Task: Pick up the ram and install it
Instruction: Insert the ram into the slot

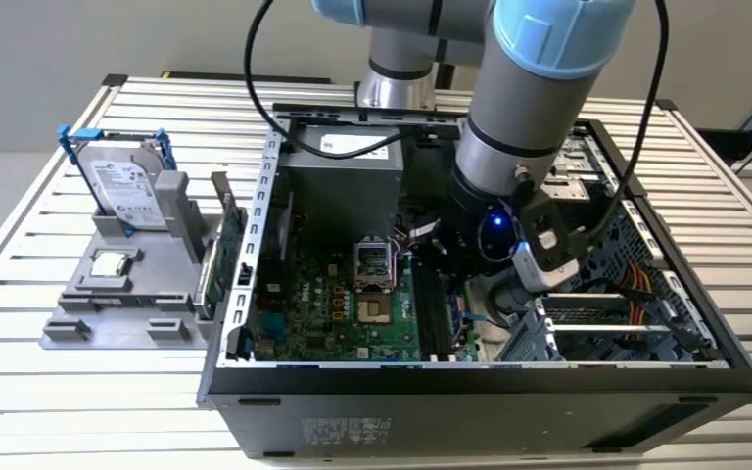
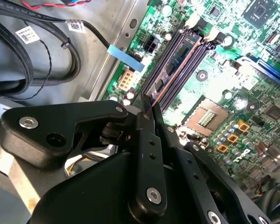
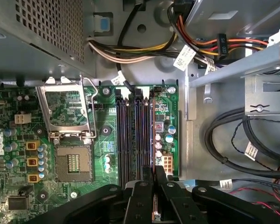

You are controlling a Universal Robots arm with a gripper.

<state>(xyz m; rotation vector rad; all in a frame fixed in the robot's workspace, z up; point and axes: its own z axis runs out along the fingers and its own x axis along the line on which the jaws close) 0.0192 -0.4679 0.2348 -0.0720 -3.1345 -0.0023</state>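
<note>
Deep inside the case [image 1: 689, 362], the gripper [image 2: 147, 105] pinches the ram [image 2: 175, 63] edge-on over the memory slots [image 3: 135, 130] – its lower end hidden behind the black fingers [image 2: 149, 154], toward six o'clock.

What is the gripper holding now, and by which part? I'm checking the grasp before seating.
The gripper holds the ram edge-on, its fingers pinching the stick's middle, while the rest lies along the memory slots.

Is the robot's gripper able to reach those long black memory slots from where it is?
Probably yes. The gripper, holding the ram, sits right over the memory slots with nothing between; the cables lie off to the side.
</note>
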